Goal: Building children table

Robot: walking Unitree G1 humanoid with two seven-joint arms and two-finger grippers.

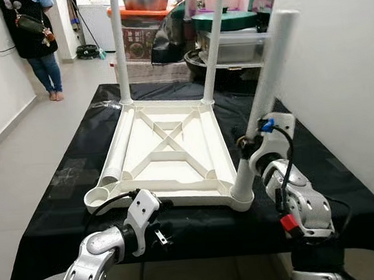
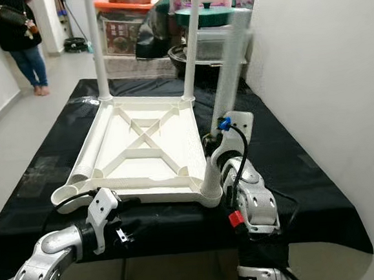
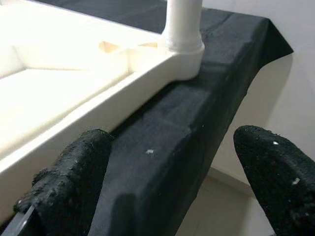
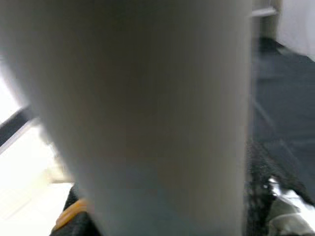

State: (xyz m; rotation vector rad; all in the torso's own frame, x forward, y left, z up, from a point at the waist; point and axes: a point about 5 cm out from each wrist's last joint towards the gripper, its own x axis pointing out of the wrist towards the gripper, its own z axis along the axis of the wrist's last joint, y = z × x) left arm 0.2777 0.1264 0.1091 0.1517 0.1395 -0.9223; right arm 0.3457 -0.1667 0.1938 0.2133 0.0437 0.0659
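The tabletop (image 1: pixel 169 154) lies upside down on the black counter (image 1: pixel 63 208). The right end effector (image 1: pixel 249 149) hugs the near-right leg (image 1: pixel 262 105), which leans a bit; grip width I can't tell. The left end effector (image 1: pixel 160 228) hangs wide open, holding nothing, well to the right of the empty socket (image 1: pixel 97 196). The fourth leg (image 1: pixel 113 152) lies along the left rim, so left's closer.

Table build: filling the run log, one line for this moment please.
right gripper: on near-right leg | left gripper: open, near table edge | near-left socket: empty
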